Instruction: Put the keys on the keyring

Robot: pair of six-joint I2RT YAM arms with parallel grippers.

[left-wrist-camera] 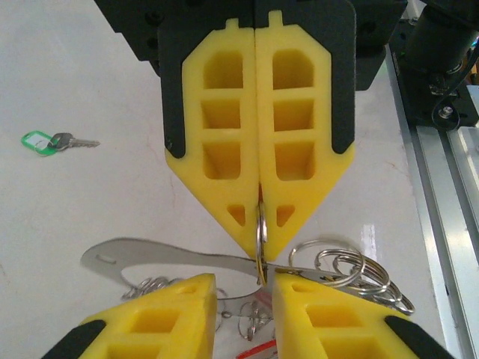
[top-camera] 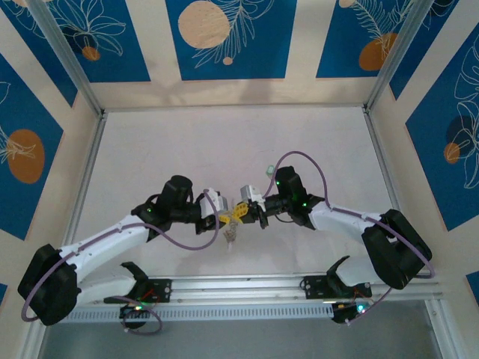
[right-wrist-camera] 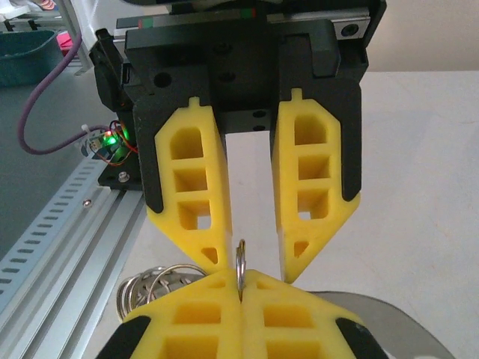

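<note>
Keyring [left-wrist-camera: 340,268]: bunch of silvery split rings with a flat metal plate [left-wrist-camera: 150,258] and a small red tag [left-wrist-camera: 258,348], located between the two grippers near the middle of the table [top-camera: 150,149], forward of the aluminium rail [top-camera: 239,288].

Right gripper [left-wrist-camera: 260,247]: yellow fingers pressed together, pinching one thin silvery ring of the keyring bunch. The ring stands on edge and pokes out past the fingertips. Its own wrist view shows the same grip [right-wrist-camera: 239,288], with further loops hanging to the left.

Left gripper [right-wrist-camera: 253,263]: fingers spread part-way, bare table visible in the gap, tips just beside the pinched ring and facing the right gripper tip to tip. Its own view [left-wrist-camera: 239,283] shows the plate and ring lying across the gap. Contact with either cannot be told.

Key [left-wrist-camera: 60,140]: one, small, silver blade, green tag. It lies flat on the table, well apart from both grippers, on the side away from the rail [top-camera: 269,169].
</note>
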